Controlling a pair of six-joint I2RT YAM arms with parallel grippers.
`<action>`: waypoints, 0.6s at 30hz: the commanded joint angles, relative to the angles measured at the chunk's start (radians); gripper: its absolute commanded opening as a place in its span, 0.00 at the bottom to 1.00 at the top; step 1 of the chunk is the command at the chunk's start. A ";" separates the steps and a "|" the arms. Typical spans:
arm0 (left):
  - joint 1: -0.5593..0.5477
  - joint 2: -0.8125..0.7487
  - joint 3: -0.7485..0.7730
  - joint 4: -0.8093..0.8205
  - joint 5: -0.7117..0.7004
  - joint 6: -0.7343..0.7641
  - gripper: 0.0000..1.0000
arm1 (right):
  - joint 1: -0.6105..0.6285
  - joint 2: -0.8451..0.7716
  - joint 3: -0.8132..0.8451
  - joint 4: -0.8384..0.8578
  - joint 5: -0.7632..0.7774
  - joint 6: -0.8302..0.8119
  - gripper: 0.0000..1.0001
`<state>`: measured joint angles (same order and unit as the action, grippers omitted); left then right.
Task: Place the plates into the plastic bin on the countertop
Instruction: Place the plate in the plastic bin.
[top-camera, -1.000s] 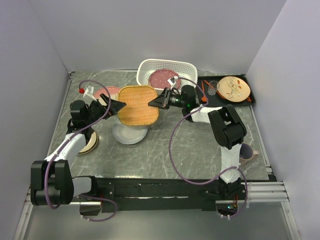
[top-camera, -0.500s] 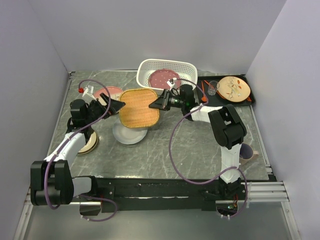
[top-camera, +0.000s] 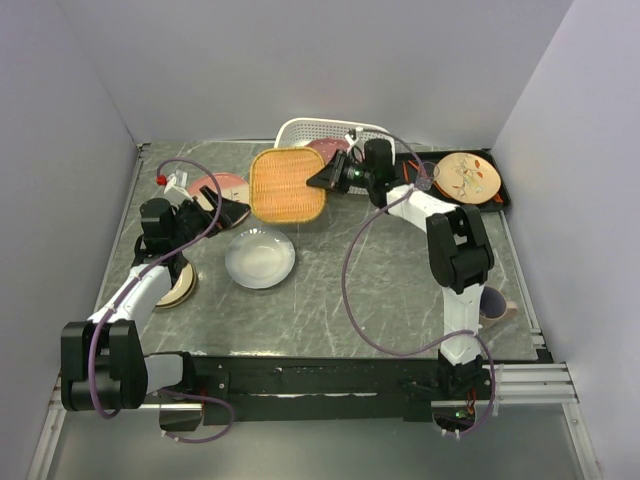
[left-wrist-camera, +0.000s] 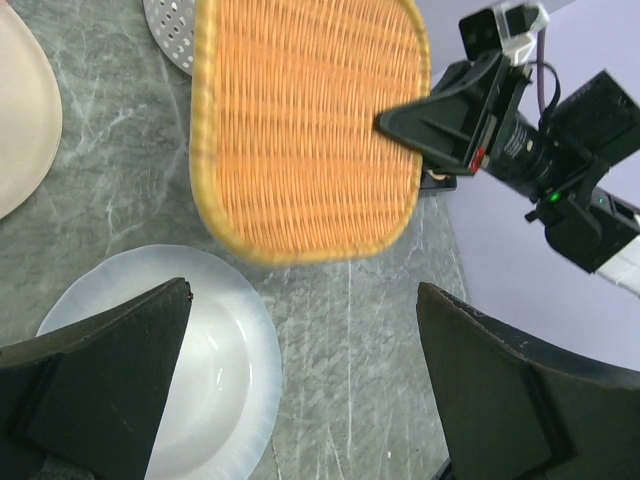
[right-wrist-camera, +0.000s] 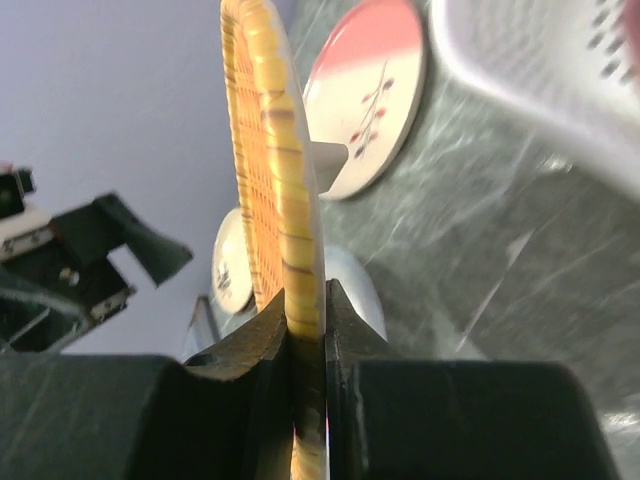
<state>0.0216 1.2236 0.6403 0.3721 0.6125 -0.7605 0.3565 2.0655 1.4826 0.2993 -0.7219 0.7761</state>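
Orange woven plate (top-camera: 288, 184): rounded-square, off the surface (top-camera: 330, 290), just left of the plastic bin (top-camera: 300, 130) and overlapping its near-left corner in the top view.
Plate's pointing: woven face turned up toward the overhead camera; gripped edge toward the right arm, free edge toward the left arm.
Plate's long axis: none clear, sides about equal; seen edge-on and upright from the right wrist.
Right end effector (top-camera: 322, 180): clenched on the plate's right rim, one finger on each face.
Left end effector (top-camera: 238, 211): released, fingers spread wide, apart from the orange plate, just above the far-left rim of the white plate (top-camera: 259, 257).
White plate: flat on the surface, near the orange plate's lower edge.
Pink plate with sprig (top-camera: 222, 187): flat, left of the orange plate.
Tan plate (top-camera: 182, 285): partly under the left arm.
Bin contents: speckled pink plate (top-camera: 322, 147), mostly hidden.
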 joint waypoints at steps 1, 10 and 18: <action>-0.005 -0.003 0.035 0.033 0.013 0.024 0.99 | -0.025 0.030 0.149 -0.083 0.030 -0.044 0.00; -0.005 0.025 0.027 0.045 0.021 0.027 0.99 | -0.076 0.082 0.266 -0.098 0.067 -0.055 0.00; -0.005 0.050 0.016 0.074 0.024 0.020 0.99 | -0.117 0.191 0.481 -0.222 0.107 -0.024 0.00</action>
<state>0.0216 1.2652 0.6403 0.3840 0.6147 -0.7525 0.2619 2.2333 1.8164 0.0776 -0.6270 0.7311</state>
